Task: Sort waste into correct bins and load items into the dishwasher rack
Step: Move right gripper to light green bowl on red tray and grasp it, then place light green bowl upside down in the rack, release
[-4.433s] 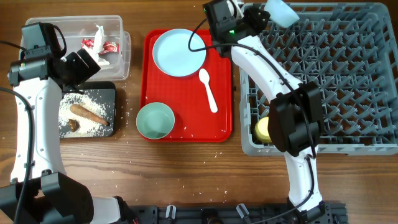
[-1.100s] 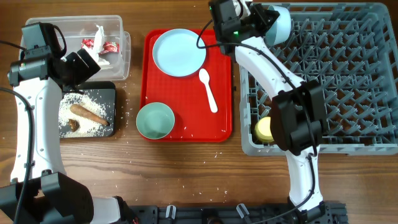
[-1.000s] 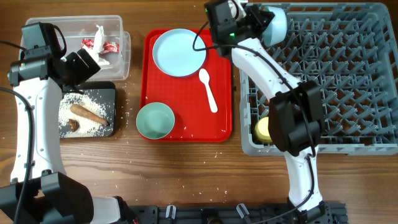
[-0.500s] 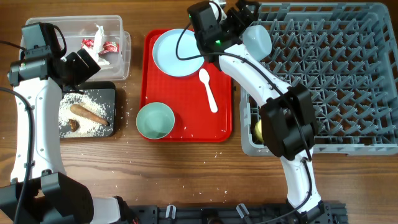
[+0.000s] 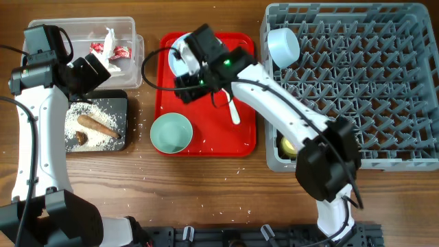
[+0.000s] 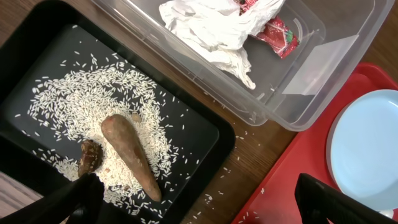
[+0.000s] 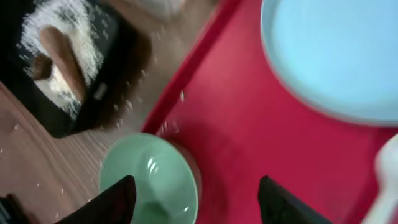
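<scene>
Wrapper scraps (image 6: 277, 31) in the clear tub (image 6: 333, 59): print illegible.

Brown wood-grain table (image 5: 206, 185), visible plank seams, soft even light

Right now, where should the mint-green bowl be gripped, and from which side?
Take the mint-green bowl by its rim from above, one finger inside, one outside: it sits upright, mouth up, at a corner of the red tray, with nothing against its thin wall.
</scene>
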